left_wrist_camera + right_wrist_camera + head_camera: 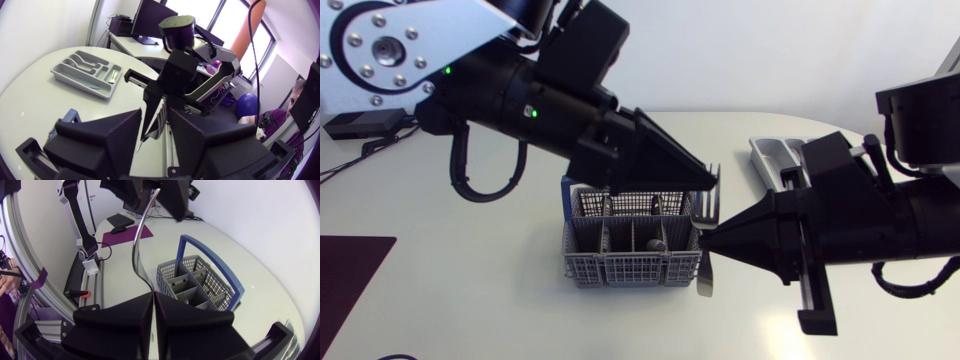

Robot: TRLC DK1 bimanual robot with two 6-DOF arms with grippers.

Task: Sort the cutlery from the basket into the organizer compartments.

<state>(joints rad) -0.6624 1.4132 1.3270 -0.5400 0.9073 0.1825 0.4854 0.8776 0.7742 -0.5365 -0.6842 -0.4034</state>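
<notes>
A metal fork (707, 212) hangs upright just right of the grey cutlery basket (630, 250), tines up. My right gripper (704, 240) comes in from the right and is shut on the fork's shaft; in the right wrist view the fork (141, 245) rises from between its closed fingers (127, 311). My left gripper (712, 180) sits at the fork's upper end with its fingers (117, 132) standing apart, so it is open. The grey organizer (86, 74) lies behind my right arm, several pieces of cutlery in its compartments. The basket (200, 282) has a blue handle.
A dark piece of cutlery (655, 243) stands in one basket cell. A dark purple mat (350, 275) lies at the table's left front edge. A black box with cables (355, 125) sits at the back left. The organizer (772, 155) is partly hidden by my right arm.
</notes>
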